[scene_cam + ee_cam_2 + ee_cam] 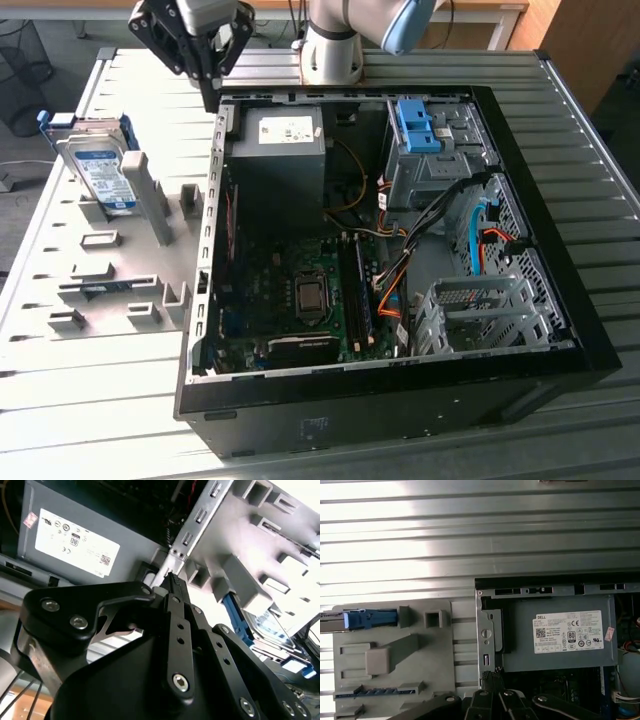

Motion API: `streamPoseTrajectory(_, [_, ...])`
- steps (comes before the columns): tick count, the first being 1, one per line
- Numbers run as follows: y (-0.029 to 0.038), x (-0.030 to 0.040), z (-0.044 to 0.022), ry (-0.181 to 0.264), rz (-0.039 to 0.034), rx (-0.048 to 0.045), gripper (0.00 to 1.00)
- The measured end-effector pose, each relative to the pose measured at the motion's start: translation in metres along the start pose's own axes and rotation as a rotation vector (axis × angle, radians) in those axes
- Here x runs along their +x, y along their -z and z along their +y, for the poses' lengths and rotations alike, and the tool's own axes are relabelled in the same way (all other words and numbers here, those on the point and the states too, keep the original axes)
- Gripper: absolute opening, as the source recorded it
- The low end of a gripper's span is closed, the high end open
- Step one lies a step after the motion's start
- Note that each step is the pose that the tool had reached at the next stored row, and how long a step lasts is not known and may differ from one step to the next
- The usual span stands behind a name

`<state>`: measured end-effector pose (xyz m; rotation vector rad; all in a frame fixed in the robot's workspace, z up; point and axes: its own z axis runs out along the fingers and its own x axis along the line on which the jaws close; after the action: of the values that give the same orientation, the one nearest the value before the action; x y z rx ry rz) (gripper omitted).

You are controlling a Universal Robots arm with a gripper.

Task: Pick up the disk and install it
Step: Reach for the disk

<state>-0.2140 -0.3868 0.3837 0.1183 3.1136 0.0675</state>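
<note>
The disk (pixel 100 170), silver with a blue-and-white label and blue rails, stands tilted on edge in a grey holder plate (pixel 130 290) on the exterior view's left, beside the open computer case. In the first wrist view the disk (pixel 367 619) shows edge-on as a blue strip, and in the second wrist view the disk (pixel 272 630) rests against the holder's grey blocks. My gripper (pixel 210 95) hangs over the case's back corner, up and to the right of the disk and apart from it. The gripper (pixel 172 580) is shut and holds nothing; its tips (pixel 492 676) point at the case edge.
The open computer case (pixel 590 340) fills the middle of the slatted table. Inside are a grey power-supply box (pixel 285 150), a motherboard (pixel 300 290), loose cables, and a metal drive cage topped by a blue bracket (pixel 418 125). The holder plate carries several upright grey blocks.
</note>
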Motion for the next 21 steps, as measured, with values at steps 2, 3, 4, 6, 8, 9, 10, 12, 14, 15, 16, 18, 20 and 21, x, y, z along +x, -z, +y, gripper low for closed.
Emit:
streamPoseTrajectory(2, [-0.0002, 0.0053, 0.0003, 0.0, 0.0, 0.0, 0.11])
streamPoseTrajectory(3, [-0.0002, 0.0078, 0.0005, 0.0, 0.0, 0.0, 0.11])
streamPoseTrajectory(4, [-0.0002, 0.011, 0.0006, 0.0, 0.0, 0.0, 0.11])
streamPoseTrajectory(6, [-0.0002, 0.0158, 0.0018, 0.0, -0.0001, -0.0001, 0.11])
streamPoseTrajectory(8, [-0.0003, 0.0189, 0.0038, 0.0, -0.0001, -0.0001, 0.11])
streamPoseTrajectory(9, [-0.0004, 0.0205, 0.0053, 0.0, -0.0001, -0.0001, 0.11])
streamPoseTrajectory(10, [-0.0004, 0.022, 0.0071, 0.0, 0.0, 0.0, 0.11])
streamPoseTrajectory(12, [-0.0008, 0.0242, 0.0121, 0.0, -0.0001, -0.0001, 0.11])
streamPoseTrajectory(14, [-0.0012, 0.0277, 0.0161, 0.0, 0.0001, -0.0001, 0.11])
streamPoseTrajectory(15, [-0.0014, 0.0299, 0.0181, 0.0, 0.0003, 0.0, 0.11])
streamPoseTrajectory(16, [-0.0016, 0.0324, 0.0195, 0.0, 0.0005, 0.0, 0.11])
streamPoseTrajectory(18, [-0.0019, 0.038, 0.0213, 0.0, 0.0008, 0.0001, 0.11])
streamPoseTrajectory(20, [-0.0021, 0.0447, 0.0222, 0.0, 0.0008, 0.0, 0.11])
streamPoseTrajectory(21, [-0.0024, 0.0492, 0.0221, 0.0, 0.0009, 0.0001, 0.11])
